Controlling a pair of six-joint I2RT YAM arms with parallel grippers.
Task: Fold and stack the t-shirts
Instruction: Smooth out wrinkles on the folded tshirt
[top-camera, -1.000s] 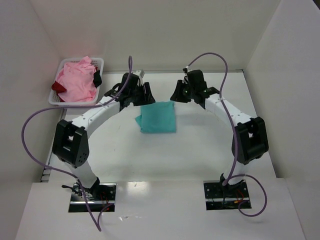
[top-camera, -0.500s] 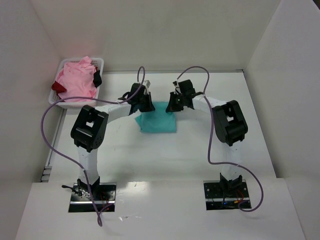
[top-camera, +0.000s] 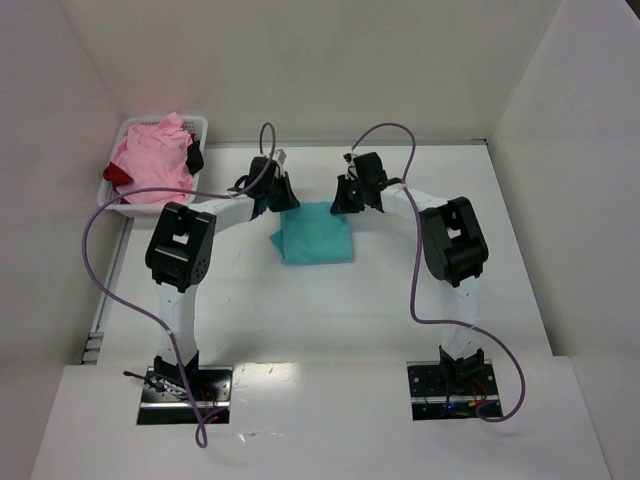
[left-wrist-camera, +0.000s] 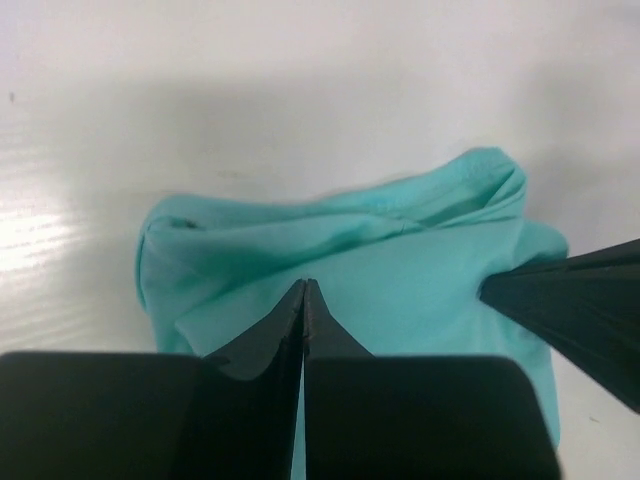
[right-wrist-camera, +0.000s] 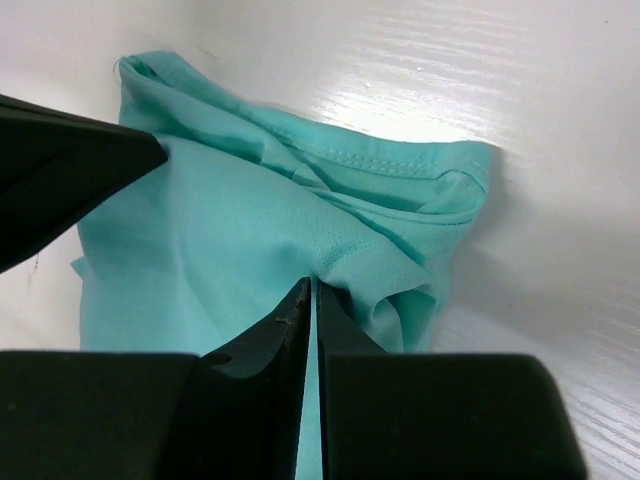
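Observation:
A teal t-shirt (top-camera: 316, 238) lies folded into a small rectangle in the middle of the white table. My left gripper (top-camera: 283, 203) sits at its far left corner and my right gripper (top-camera: 343, 205) at its far right corner. In the left wrist view the left gripper (left-wrist-camera: 305, 285) has its tips pressed together on the teal cloth (left-wrist-camera: 400, 290). The right wrist view shows the right gripper (right-wrist-camera: 316, 282) shut, with the cloth (right-wrist-camera: 230, 230) puckering into its tips. A light pink t-shirt (top-camera: 150, 165) and a dark red one (top-camera: 117, 176) lie heaped in the basket.
The white lattice basket (top-camera: 201, 124) stands at the far left corner of the table (top-camera: 400, 300). White walls close in the back and both sides. Purple cables loop above both arms.
Both arms folded in and their grippers dropped onto the far edge of the teal t-shirt and closed. That far edge is now bunched up.

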